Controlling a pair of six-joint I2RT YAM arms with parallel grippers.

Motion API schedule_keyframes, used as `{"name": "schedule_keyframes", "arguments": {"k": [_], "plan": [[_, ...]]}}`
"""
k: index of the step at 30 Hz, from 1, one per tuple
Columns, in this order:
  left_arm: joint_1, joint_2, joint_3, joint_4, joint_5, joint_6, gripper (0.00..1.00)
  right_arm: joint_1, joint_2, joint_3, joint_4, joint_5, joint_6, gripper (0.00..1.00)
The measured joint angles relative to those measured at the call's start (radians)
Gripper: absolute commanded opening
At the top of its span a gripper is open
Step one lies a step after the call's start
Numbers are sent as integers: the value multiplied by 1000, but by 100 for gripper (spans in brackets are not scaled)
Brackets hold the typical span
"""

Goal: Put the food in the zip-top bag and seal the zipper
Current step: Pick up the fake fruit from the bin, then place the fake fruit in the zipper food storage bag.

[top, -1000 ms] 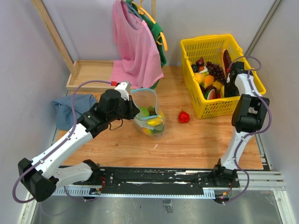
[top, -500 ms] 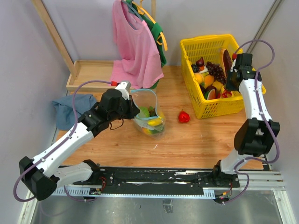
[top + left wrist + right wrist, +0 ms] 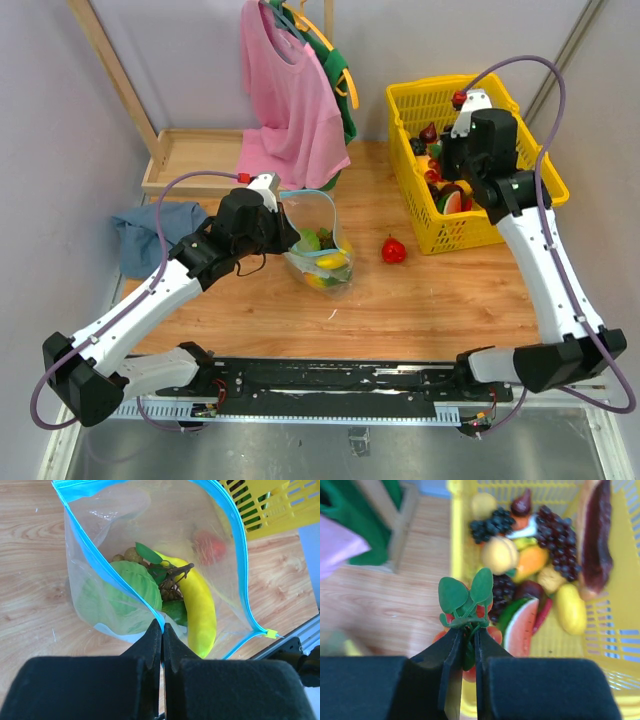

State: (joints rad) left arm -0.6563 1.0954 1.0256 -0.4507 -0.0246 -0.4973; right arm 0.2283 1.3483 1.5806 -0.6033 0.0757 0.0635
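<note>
The clear zip-top bag [image 3: 322, 238] stands open on the table, its teal-blue zipper [image 3: 100, 562] spread wide. My left gripper [image 3: 162, 629] is shut on the near zipper edge and holds the mouth open; it also shows in the top view [image 3: 284, 228]. Inside lie a yellow banana [image 3: 199, 605], a green leafy food [image 3: 132, 587] and a tan berry cluster [image 3: 126, 556]. My right gripper [image 3: 465, 636] is shut on a red fruit cluster with green leaves [image 3: 465, 597], raised over the yellow basket's left side [image 3: 443, 166]. A red fruit [image 3: 394, 250] lies on the table right of the bag.
The yellow mesh basket [image 3: 470, 228] at the back right holds grapes [image 3: 560, 540], a watermelon slice [image 3: 522, 630], and other toy foods. A pink shirt [image 3: 285, 90] hangs behind the bag. A blue cloth [image 3: 145, 235] and a wooden tray [image 3: 195, 155] are at the left.
My right arm has risen out of the basket and swung left, carrying the red leafy fruit cluster. The left gripper and bag have stayed put.
</note>
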Motion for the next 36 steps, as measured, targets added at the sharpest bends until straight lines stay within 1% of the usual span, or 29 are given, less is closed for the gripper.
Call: {"name": "schedule_keyframes", "arguments": {"k": [2,3,5,9,14,18,23,30,34,36], "plan": [[0,0,0,0,1,-6,0,64,-33,-3,24,-1,16,1],[0,0,0,0,2,-9,0,71,-46,-4,34,-4,21,1],[0,0,0,1,3,-16,0,165,-76,-18,76,-9,43,1],[0,0,0,1,8,-27,0,301,-103,-61,171,-55,94,1],[0,-1,0,2,12,-36,0,435,-77,-107,281,-113,147,1],[0,-3,-1,6,19,-42,0,525,-19,-112,351,-148,164,1],[0,-14,-8,12,22,-45,0,580,55,-112,401,-195,179,1],[0,-24,-13,18,24,-47,0,594,131,-129,405,-206,174,5],[0,-27,-24,26,26,-47,0,594,172,-135,359,-201,156,15],[0,-27,-26,27,26,-47,0,594,184,-140,335,-189,145,24]]}}
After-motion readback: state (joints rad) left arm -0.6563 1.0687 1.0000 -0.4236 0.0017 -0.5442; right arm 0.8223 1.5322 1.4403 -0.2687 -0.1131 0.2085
